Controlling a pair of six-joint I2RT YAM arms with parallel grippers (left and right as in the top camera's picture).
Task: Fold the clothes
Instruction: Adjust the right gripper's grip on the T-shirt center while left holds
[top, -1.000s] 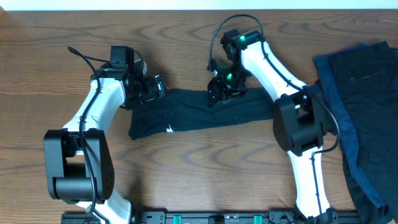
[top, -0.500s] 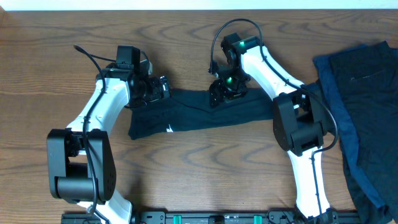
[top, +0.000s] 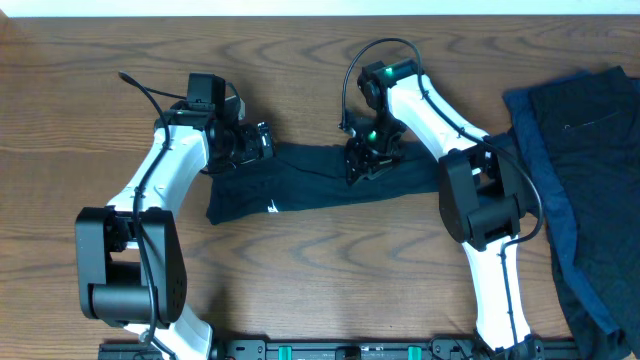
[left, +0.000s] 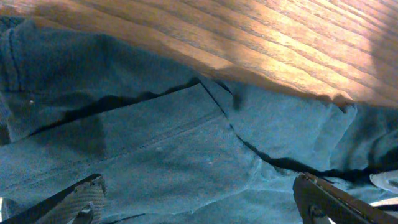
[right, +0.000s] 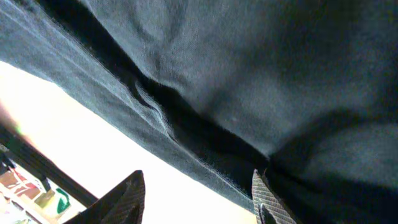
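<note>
Dark navy cloth, overhead view: the T-shirt (top: 320, 185) lies as a crumpled band at the middle of the table (top: 300, 290), nearer the far edge. Its white label (top: 273, 207) shows by the near side. A pile of clothes (top: 585, 170) sits unfolded at the right edge. My left gripper (top: 262, 142) is at the band's left end, and my right gripper (top: 368, 165) is over its middle.

Left wrist view: my left gripper (left: 202, 202) has its fingers spread wide above wrinkled cloth, with nothing between them. Bare wood shows beyond the garment's far edge.

Right wrist view: my right gripper (right: 196, 196) stands half-spread at a hem (right: 155, 115). The cloth meets one finger, but I cannot tell whether it is pinched.

Risks, as I judge them:
- The right fingers may catch one layer only, or miss the edge, so the shirt drags and bunches instead of lifting flat.
- With the left jaws unclamped, a pull from the right would slide the whole garment along the table.
- Overlapping layers could be seized together, setting a crooked fold.
</note>
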